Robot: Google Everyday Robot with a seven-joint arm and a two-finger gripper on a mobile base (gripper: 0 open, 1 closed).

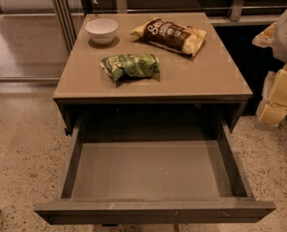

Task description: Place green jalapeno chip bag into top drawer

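Green chip bag [131, 65] lay flat and crumpled on the surface [201, 76], a bit left of centre, long side running left to right. It was not in the drawer. Drawer [152, 210] stood pulled out under the surface's front edge, its flat grey bottom and low side walls in full view, front panel nearest the camera. White bowl [102, 30] sat upright at the back left corner. Brown chip bag [171, 35] lay slanted at the back, right of the bowl, apart from the green chip bag. Gripper [278, 98] hung at the right edge of view, off the surface's right side near its front corner, well apart from the green chip bag and partly cut off. It was spread open. Speckled floor [22, 153] all round.
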